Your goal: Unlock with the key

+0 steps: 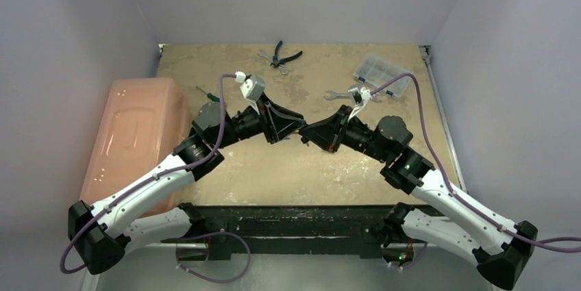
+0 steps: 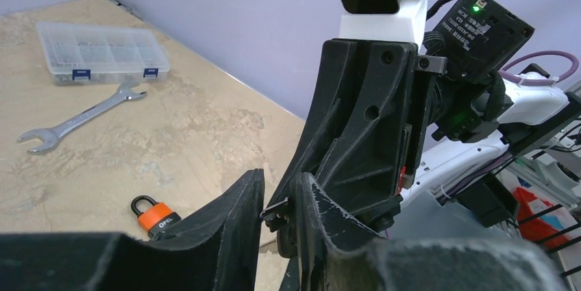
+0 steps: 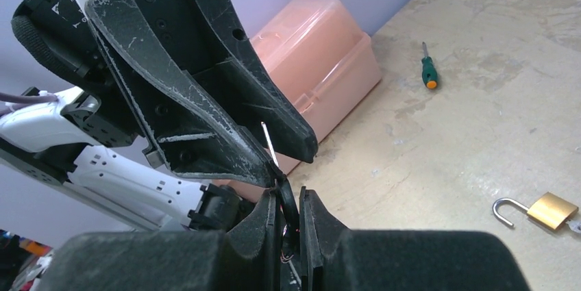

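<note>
My two grippers meet tip to tip over the middle of the table (image 1: 288, 168). The right gripper (image 3: 289, 195) is shut on the black head of the key (image 3: 288, 207). The key's thin silver blade (image 3: 269, 142) points up between the fingers of the left gripper (image 2: 279, 180), which is closing on it; a small black part of the key (image 2: 277, 209) bridges those fingers. An orange padlock (image 2: 152, 213) with a closed black shackle lies on the table below the right gripper. A brass padlock (image 3: 545, 210) lies further off with its shackle swung open.
A pink plastic box (image 1: 137, 140) stands along the left edge, with a green screwdriver (image 1: 205, 94) beside it. Blue-handled pliers (image 1: 284, 55) and a small wrench (image 1: 264, 55) lie at the back. A clear organizer case (image 1: 380, 70) and a wrench (image 2: 82, 118) are at the back right.
</note>
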